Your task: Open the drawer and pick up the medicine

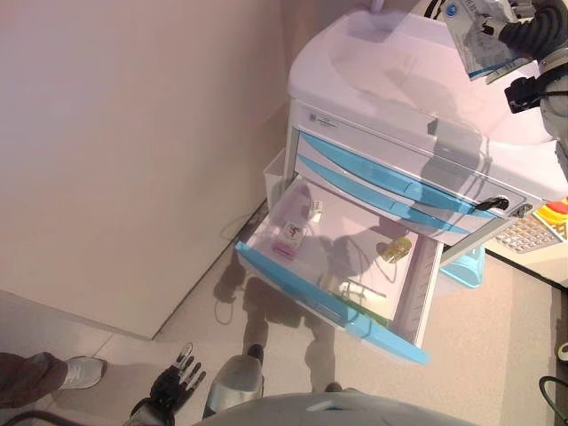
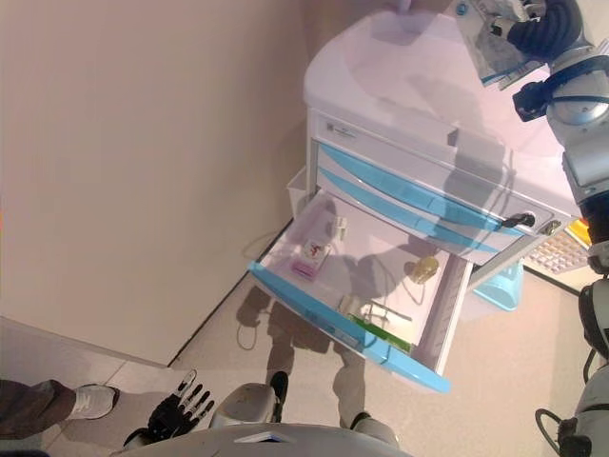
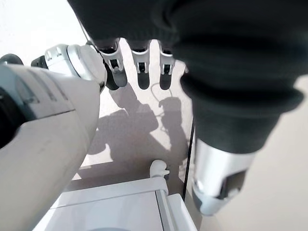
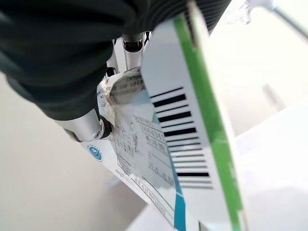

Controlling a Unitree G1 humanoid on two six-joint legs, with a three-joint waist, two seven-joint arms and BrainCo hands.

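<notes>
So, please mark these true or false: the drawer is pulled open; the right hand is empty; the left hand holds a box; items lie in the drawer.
1. The drawer is pulled open. True.
2. The right hand is empty. False: it grips a medicine box above the cabinet.
3. The left hand holds a box. False: it hangs open and empty near the floor.
4. A small pink-edged box and a yellowish item lie in the drawer. True.

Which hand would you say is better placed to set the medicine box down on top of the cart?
The right hand. It already grips the medicine box above the cart top, while the left hand hangs open, low by the floor, away from the open drawer.
</notes>
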